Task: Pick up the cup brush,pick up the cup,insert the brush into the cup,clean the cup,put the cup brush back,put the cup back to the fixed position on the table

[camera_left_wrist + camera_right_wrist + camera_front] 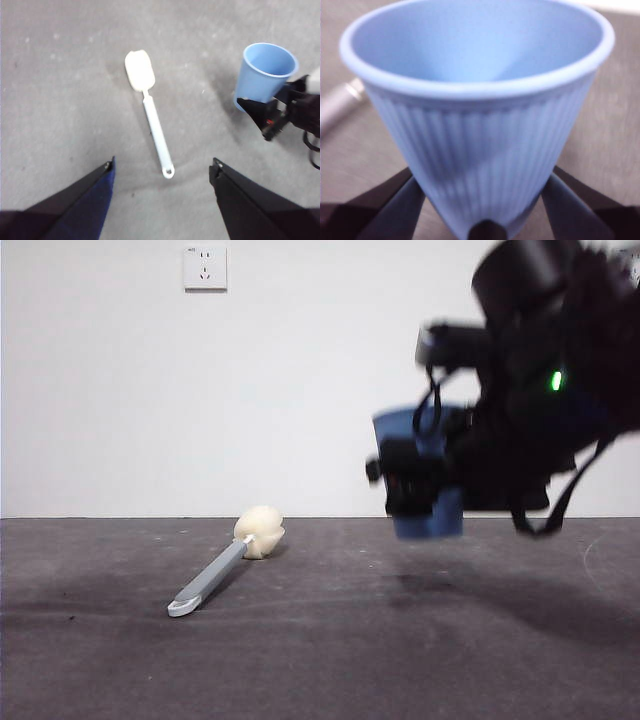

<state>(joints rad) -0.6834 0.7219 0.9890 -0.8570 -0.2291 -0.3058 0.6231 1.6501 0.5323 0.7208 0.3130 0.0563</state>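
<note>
My right tool grips the ribbed blue plastic cup, lifted off the dark grey surface. The grey-handled, sponge-headed cup brush lies below my open left tool, already put back; setting the cup down remains.

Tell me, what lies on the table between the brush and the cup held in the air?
Nothing: in the left wrist view, only bare table lies between the brush and the cup, which the right gripper holds. The front view shows the same.
</note>
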